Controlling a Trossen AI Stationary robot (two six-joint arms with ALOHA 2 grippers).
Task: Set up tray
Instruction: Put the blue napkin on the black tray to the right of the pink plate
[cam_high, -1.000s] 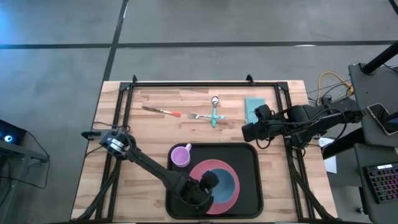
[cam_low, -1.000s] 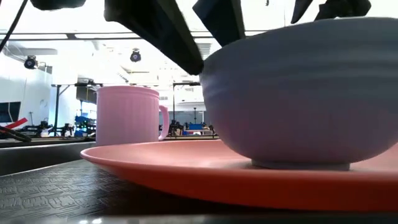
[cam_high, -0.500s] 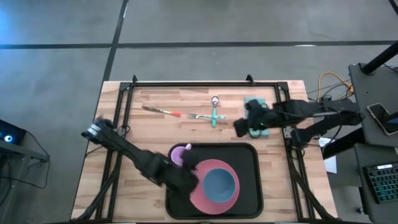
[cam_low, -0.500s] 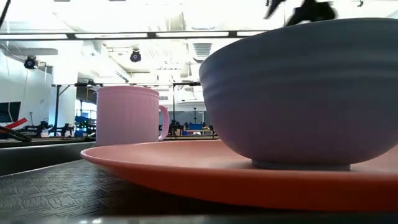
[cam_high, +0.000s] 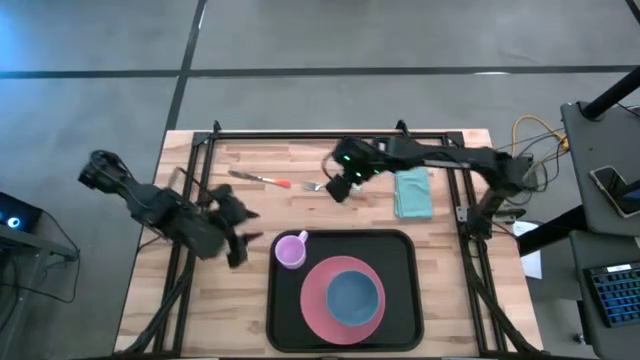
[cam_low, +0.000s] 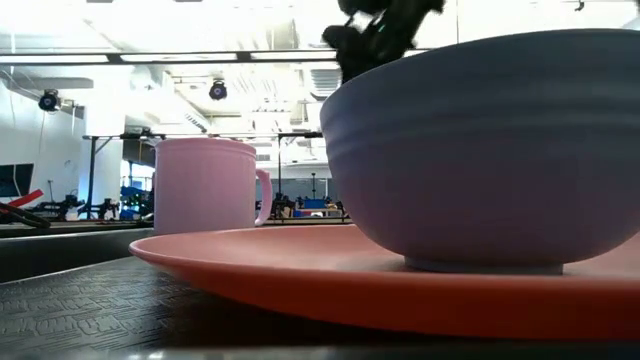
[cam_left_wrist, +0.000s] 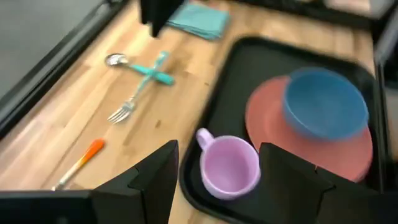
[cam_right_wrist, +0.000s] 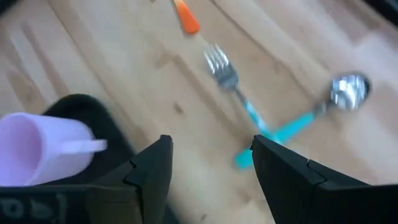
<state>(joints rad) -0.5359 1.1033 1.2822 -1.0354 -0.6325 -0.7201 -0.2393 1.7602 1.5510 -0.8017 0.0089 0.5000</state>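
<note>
Tray (cam_high: 412, 300): black, at the table's 6 o'clock edge in the high view, long side running 9 to 3; nothing grips it.
Plate (cam_high: 313, 302): pink, on the tray, toward its 5 o'clock part.
Bowl (cam_high: 352, 295): blue, upright on the plate, a little toward 3 o'clock of the plate's middle; in the low view it fills the near right, resting on the plate.
Cup (cam_high: 290, 250): pink, upright in the tray's 10 o'clock corner, handle pointing to about 1 o'clock – clear of the plate.
Left gripper (cam_high: 236, 227): over bare wood at 9 o'clock of the tray, just beside the cup but not touching it; fingers (cam_left_wrist: 149, 180) half open, nothing between them. In the left wrist view the cup and the tray's corner show through the gap.
Right gripper (cam_high: 338, 189): above the wood at 12 o'clock of the tray, well apart from its rim; fingers (cam_right_wrist: 152, 168) half open, holding nothing.
Fork (cam_high: 322, 185): teal handle, on the wood just under the right gripper, lying across the spoon.
Spoon (cam_right_wrist: 347, 90): teal handle, crossing the fork – bowl end toward 12 o'clock of the table.
Knife (cam_high: 262, 179): orange handle, on the wood at 9 o'clock of the fork, apart from it.
Cloth (cam_high: 412, 193): teal, folded, flat on the wood at 3 o'clock of the right gripper, at 1 o'clock of the tray.
</note>
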